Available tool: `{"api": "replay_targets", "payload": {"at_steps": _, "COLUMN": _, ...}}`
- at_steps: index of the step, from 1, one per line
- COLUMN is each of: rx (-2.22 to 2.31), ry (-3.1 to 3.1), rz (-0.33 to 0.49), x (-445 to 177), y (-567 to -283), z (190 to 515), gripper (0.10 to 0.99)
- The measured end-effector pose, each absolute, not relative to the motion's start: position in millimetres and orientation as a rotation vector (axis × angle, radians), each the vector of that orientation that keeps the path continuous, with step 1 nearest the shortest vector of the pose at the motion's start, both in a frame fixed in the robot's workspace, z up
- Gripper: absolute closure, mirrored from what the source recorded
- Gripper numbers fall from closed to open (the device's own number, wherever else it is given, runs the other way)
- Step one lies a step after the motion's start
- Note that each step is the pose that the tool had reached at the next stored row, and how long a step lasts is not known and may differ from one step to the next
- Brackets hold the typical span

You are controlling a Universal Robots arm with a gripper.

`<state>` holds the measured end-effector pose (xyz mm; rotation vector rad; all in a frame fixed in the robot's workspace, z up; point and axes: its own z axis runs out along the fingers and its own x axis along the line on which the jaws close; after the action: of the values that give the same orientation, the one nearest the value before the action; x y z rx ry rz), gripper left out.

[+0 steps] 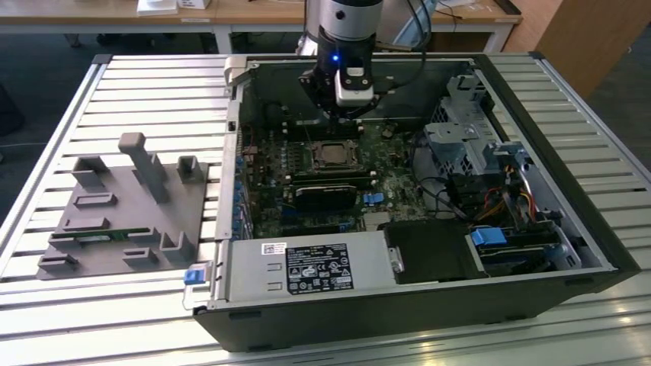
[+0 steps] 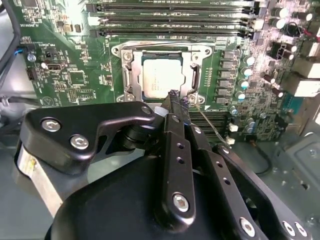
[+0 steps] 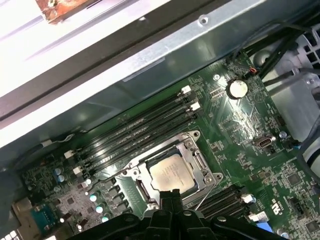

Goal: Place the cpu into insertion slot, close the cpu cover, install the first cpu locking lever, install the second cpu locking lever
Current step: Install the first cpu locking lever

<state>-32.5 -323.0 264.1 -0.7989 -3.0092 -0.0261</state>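
Slatted metal surface (image 1: pixel 152 84) carried the open computer case (image 1: pixel 407 316), with a grey fixture block (image 1: pixel 122 206) off to the exterior view's left. Arm was inside the case, over the board. The cpu (image 2: pixel 161 77) sat flat in the insertion slot (image 1: pixel 331 155). In the second wrist view the cpu cover (image 2: pixel 131 75) looked lowered around it, chip showing through the window.

End effector (image 2: pixel 177 98) was narrow, tips almost together, right at the socket edge beside one bank of memory slots. A thin wire lever (image 2: pixel 207 127) ran off diagonally from just beside the tips. It wasn't pinched, at most touched.

Risks, as I judged them:
- Wire that thin could slide off the tips and snap against the cover or board.
- Pushed off-line, it could miss its retaining hook and leave the cover unclamped.
- Tips that near the frame could scrape it, or the capacitors (image 2: pixel 243 75), if the arm dipped.
- With the cover not fully seated, forcing the lever would load the chip unevenly.
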Motion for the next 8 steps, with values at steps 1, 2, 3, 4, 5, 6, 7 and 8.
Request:
{"api": "replay_targets", "payload": {"at_steps": 1, "rx": -0.787, "ry": -3.012, "rz": -0.026, "x": -32.5, "y": -323.0, "z": 264.1, "gripper": 0.98}}
{"api": "replay_targets", "payload": {"at_steps": 2, "rx": -0.776, "ry": -3.015, "rz": -0.026, "x": -32.5, "y": -323.0, "z": 264.1, "gripper": 0.98}}
{"api": "replay_targets", "payload": {"at_steps": 3, "rx": -0.766, "ry": -3.018, "rz": -0.026, "x": -32.5, "y": -323.0, "z": 264.1, "gripper": 0.98}}
{"api": "replay_targets", "payload": {"at_steps": 4, "rx": -0.755, "ry": -3.02, "rz": -0.026, "x": -32.5, "y": -323.0, "z": 264.1, "gripper": 0.98}}
{"api": "replay_targets", "payload": {"at_steps": 5, "rx": -0.742, "ry": -3.023, "rz": -0.025, "x": -32.5, "y": -323.0, "z": 264.1, "gripper": 0.98}}
{"api": "replay_targets", "payload": {"at_steps": 6, "rx": -0.732, "ry": -3.026, "rz": -0.025, "x": -32.5, "y": -323.0, "z": 264.1, "gripper": 0.98}}
{"api": "replay_targets", "payload": {"at_steps": 7, "rx": -0.723, "ry": -3.028, "rz": -0.025, "x": -32.5, "y": -323.0, "z": 264.1, "gripper": 0.98}}
{"api": "replay_targets", "payload": {"at_steps": 8, "rx": -0.713, "ry": -3.03, "rz": -0.025, "x": -32.5, "y": -323.0, "z": 264.1, "gripper": 0.98}}
